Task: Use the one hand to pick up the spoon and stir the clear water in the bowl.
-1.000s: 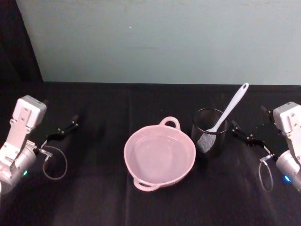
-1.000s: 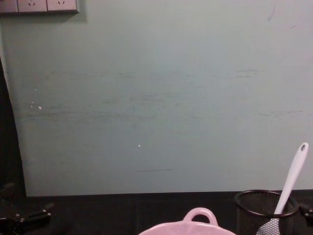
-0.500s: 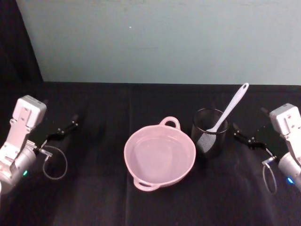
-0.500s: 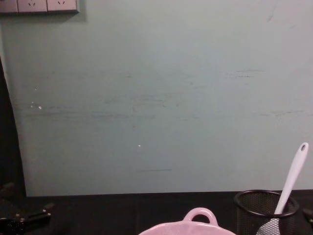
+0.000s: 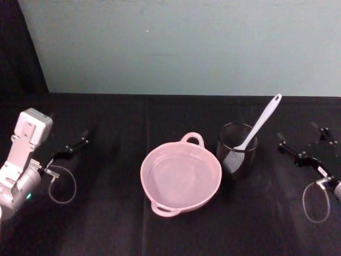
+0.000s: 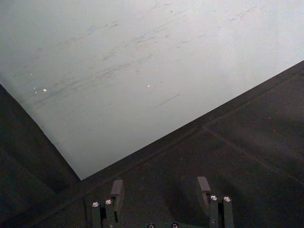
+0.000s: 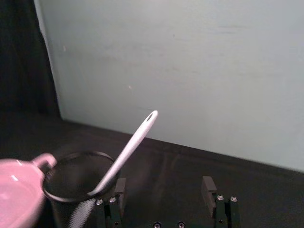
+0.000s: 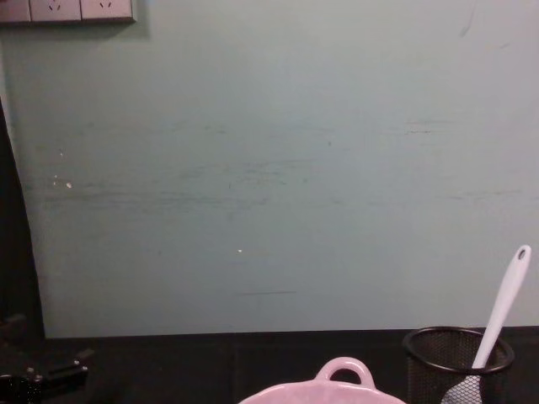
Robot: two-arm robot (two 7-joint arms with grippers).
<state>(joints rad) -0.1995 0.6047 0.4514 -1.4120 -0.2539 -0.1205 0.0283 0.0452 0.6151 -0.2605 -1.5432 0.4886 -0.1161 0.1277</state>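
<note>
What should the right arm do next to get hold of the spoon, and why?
Probably shift the right tool left and up toward the handle of the spoon. That tool is open and empty, off to the right of the mesh cup, and the handle sticks out of the cup, leaning toward that side, untouched. The left tool sits open far to the left.

Head view down on the table (image 5: 106, 224), chest view low and level, bowl (image 5: 151, 168) and spoon (image 5: 258, 122) in both.
</note>
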